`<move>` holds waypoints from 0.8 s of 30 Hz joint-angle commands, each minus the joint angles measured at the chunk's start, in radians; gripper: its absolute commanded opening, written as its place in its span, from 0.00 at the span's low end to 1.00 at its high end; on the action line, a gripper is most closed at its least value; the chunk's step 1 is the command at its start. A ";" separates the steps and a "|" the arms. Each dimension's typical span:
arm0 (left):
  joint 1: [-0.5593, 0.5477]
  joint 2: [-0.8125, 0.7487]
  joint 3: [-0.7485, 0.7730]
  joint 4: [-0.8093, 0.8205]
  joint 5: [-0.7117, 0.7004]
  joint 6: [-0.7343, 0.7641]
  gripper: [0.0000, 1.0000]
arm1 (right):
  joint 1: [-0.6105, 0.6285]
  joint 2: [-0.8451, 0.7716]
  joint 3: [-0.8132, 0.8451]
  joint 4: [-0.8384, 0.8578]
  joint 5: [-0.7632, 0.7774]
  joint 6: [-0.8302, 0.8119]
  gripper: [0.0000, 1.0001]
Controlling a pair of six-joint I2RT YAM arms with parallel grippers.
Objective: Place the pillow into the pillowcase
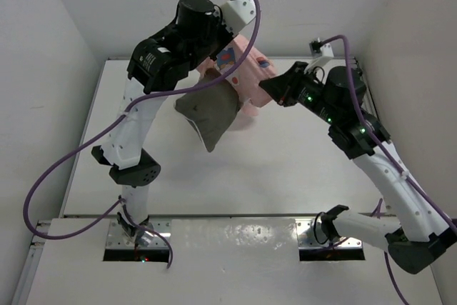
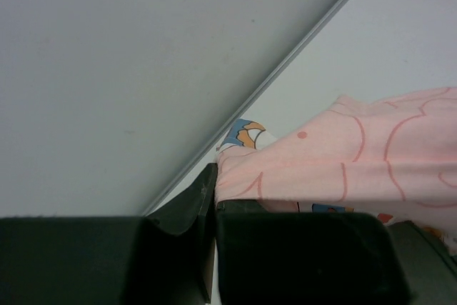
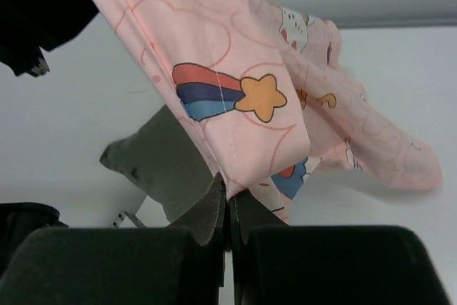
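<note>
Right hand (image 3: 228,201) pinches thin pink printed pillowcase (image 3: 243,91); flat olive pillow (image 1: 208,108) corner-down.

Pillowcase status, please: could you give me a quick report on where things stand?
Left pincer and right pincer shut on pillowcase edge. Pillow mostly out, hanging below it. Opening hidden under left arm.

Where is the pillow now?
In the top view, the pillow hangs left of centre, under the left arm, poking out below the pillowcase.
</note>
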 commanded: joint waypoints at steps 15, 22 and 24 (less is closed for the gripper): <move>-0.014 0.258 -0.487 0.629 0.410 -0.104 0.00 | -0.120 -0.166 -0.591 0.169 -0.035 0.286 0.00; -0.088 0.438 -0.462 0.703 0.549 -0.223 0.00 | -0.310 -0.390 -0.882 0.039 0.052 0.401 0.00; -0.085 0.416 -0.496 0.709 0.574 -0.253 0.00 | -0.332 -0.421 -0.902 0.005 0.057 0.391 0.00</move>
